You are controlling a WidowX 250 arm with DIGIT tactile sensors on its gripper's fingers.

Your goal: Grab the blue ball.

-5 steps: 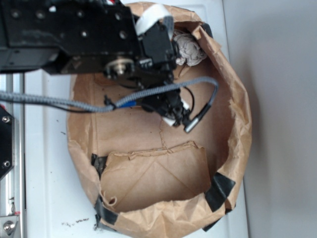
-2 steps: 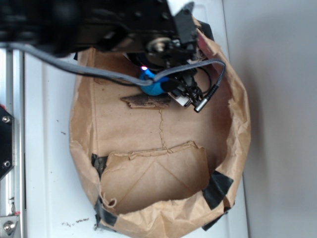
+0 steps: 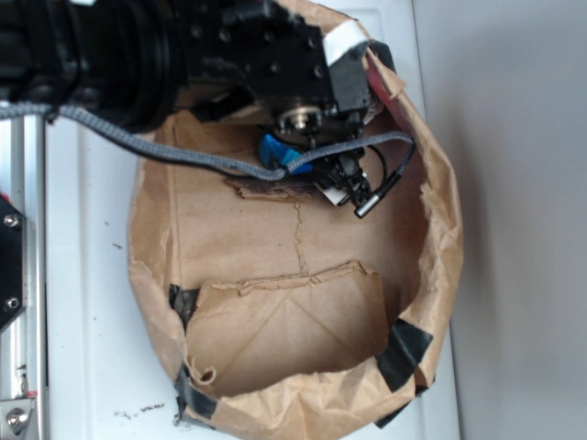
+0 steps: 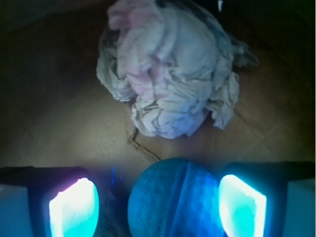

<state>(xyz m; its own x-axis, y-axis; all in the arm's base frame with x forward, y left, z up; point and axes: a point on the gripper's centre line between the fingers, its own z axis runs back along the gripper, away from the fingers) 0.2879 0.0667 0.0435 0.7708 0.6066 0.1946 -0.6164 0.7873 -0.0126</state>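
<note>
The blue ball (image 4: 173, 200) lies low in the wrist view, round and teal-blue with a faint seam. It sits between the two glowing pads of my gripper (image 4: 158, 200). The right pad (image 4: 242, 205) touches it or nearly does, while a dark gap separates it from the left pad (image 4: 74, 207). The jaws stand open around it. In the exterior view the ball (image 3: 273, 151) peeks out under the black arm (image 3: 275, 55), inside the brown paper bag (image 3: 436, 238).
A crumpled grey-beige paper wad (image 4: 165, 69) lies on the bag floor just beyond the ball. A torn dark scrap (image 3: 266, 190) lies beside the ball. A grey cable (image 3: 183, 156) trails across the bag. The bag's walls rise all round, and a folded flap (image 3: 293, 321) lies near the front.
The arm has swung toward the bag's far end and now covers the paper wad in the exterior view. The ball shows under the wrist where only a blue sliver showed before.
</note>
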